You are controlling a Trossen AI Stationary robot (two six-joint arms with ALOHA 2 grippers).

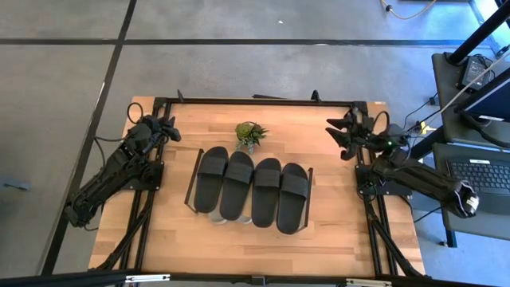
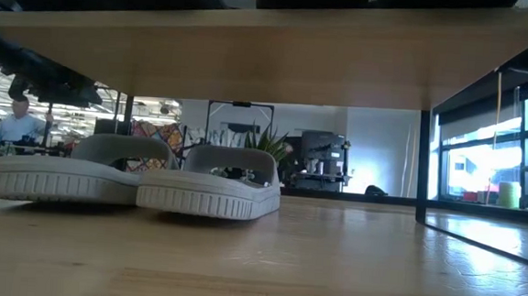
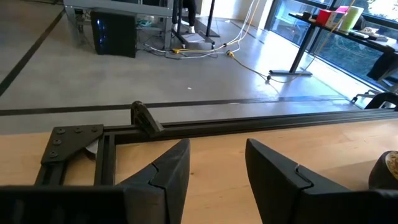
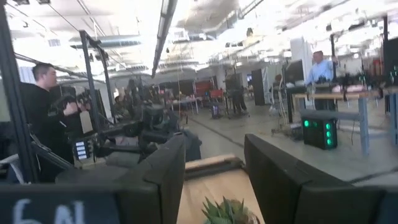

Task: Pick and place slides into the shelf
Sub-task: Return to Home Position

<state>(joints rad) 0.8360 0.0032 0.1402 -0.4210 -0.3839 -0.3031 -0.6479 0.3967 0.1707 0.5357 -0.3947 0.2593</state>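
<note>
Your arms sit at the table edges, clear of the shelf (image 2: 343, 61): left gripper (image 1: 172, 127) upper left of the high view, right gripper (image 1: 335, 135) upper right. Both have fingers spread and hold nothing. Four black slides (image 1: 253, 190) sit on the shelf mid-frame. Two white slides (image 2: 133, 181) lie under it, low view's left. Job looks finished.

A few pale characters (image 4: 37, 211) are the only writing in view. They stand on the dark housing (image 4: 87, 202) at the base of the right gripper (image 4: 214, 155), in the lower left corner of the right wrist view. The first looks like a 6, and the rest are too blurred to read.
</note>
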